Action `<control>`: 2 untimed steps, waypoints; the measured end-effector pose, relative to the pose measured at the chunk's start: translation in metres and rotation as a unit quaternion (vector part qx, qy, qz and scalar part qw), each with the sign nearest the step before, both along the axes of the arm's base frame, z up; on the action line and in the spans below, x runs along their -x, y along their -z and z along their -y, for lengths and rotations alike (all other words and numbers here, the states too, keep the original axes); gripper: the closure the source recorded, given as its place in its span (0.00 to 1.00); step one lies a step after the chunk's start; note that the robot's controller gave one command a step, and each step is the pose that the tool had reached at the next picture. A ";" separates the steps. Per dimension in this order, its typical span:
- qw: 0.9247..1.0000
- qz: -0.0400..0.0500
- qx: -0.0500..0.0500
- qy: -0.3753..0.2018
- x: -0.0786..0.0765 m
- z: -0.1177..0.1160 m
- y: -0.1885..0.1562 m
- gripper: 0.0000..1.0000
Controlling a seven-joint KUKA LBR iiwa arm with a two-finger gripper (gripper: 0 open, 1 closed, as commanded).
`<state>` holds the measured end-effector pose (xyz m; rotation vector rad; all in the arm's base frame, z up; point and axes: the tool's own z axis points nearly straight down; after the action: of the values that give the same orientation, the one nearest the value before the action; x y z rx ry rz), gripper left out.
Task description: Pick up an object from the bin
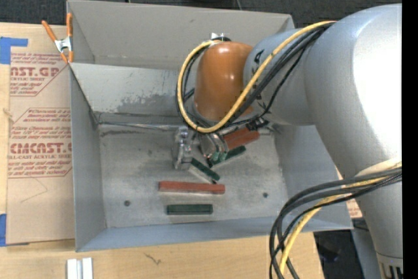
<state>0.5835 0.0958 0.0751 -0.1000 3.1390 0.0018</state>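
1 grey metal bin [85,160]. Red-brown: 2, i.e. a long red-brown bar [191,187] flat on the floor & a red-brown block [245,137] partly under the arm. Green: 3, i.e. a dark green bar [189,209] by the front wall, a tilted green bar [206,171], a small green stick [233,152] partly hidden. Loose items: 5 in all

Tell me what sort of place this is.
Probably a robotics lab or test bench. A large grey robot arm strung with yellow and black cables reaches into a grey metal bin that holds a few small loose things, among them a red-brown stick and a dark green stick.
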 end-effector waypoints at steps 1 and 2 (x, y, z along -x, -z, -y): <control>0.999 0.001 0.000 0.036 0.014 0.015 -0.069 0.00; 0.999 0.000 0.000 0.036 0.015 0.015 -0.069 0.00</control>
<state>0.5689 0.0806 0.1441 0.0123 3.1397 0.0018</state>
